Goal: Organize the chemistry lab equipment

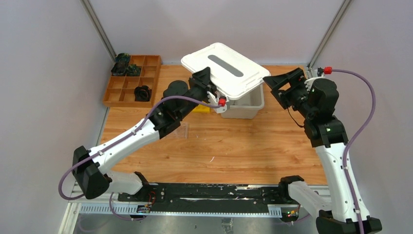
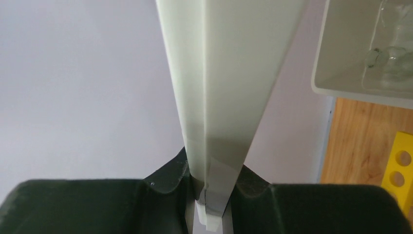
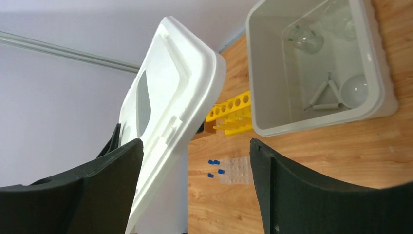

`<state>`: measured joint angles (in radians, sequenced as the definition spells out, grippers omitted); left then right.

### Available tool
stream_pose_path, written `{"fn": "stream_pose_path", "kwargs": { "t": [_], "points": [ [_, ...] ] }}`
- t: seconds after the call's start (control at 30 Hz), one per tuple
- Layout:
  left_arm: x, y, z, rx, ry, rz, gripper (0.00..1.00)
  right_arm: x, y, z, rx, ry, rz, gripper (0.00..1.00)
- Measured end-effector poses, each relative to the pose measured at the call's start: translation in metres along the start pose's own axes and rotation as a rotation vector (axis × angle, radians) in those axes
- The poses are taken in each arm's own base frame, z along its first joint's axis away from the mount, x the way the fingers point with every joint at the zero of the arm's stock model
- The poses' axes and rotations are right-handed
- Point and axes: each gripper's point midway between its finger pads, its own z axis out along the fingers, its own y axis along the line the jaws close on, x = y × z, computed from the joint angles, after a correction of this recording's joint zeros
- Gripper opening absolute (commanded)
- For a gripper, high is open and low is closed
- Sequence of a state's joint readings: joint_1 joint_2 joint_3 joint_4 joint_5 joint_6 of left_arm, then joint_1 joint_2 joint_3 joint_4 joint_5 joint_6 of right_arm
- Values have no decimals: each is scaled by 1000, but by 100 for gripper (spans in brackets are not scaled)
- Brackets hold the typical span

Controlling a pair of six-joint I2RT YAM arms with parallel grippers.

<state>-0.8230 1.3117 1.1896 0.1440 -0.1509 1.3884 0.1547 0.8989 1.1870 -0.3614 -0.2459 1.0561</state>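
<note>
Top external view: the left gripper [image 1: 213,89] is closed on the near-left edge of a white lid [image 1: 236,83] and holds it tilted above an off-white bin [image 1: 251,105] at the back of the table [image 1: 234,146]. The lid is rectangular with rounded corners and a grey strip on top. The right gripper [image 1: 273,90] stands just beside the lid's right corner, jaws wide apart and gripping nothing.

Left wrist view: the lid [image 2: 234,73] runs edge-on between the fingers of the left gripper [image 2: 209,195], clamped at its rim.

Right wrist view: the right gripper [image 3: 195,144] is spread wide. The bin [image 3: 272,87] lies open below it. Inside:
- a clear glass beaker [image 3: 304,38] at one end;
- a second clear glass piece [image 3: 341,22], shape unclear;
- a small white triangle [image 3: 324,95];
- a white round dish [image 3: 355,90], touching the triangle.

A yellow rack [image 3: 231,109] with round holes sits just beside the bin. A clear rack [image 3: 236,170] lies on the table near it, with four small blue-capped pieces [image 3: 220,171] loose beside it.

A wooden tray [image 1: 126,90] at back left holds black objects [image 1: 142,92].
</note>
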Motion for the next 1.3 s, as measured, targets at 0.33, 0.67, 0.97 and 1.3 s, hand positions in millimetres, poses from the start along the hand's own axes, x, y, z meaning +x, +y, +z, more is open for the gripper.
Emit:
{"fn": "stream_pose_path", "kwargs": {
  "t": [0.33, 0.67, 0.97, 1.3],
  "points": [
    [-20, -48, 1, 64, -154, 178, 2, -41, -6, -31, 125, -147, -260, 85],
    [-30, -118, 56, 117, -225, 265, 1, -44, -87, 24, 344, -7, -351, 85],
    [-31, -150, 69, 156, -243, 297, 31, -22, -134, 82, 366, 176, -386, 83],
    [-21, -163, 70, 184, -195, 291, 64, -8, -182, 121, 418, 274, -404, 79]
  ]
}}
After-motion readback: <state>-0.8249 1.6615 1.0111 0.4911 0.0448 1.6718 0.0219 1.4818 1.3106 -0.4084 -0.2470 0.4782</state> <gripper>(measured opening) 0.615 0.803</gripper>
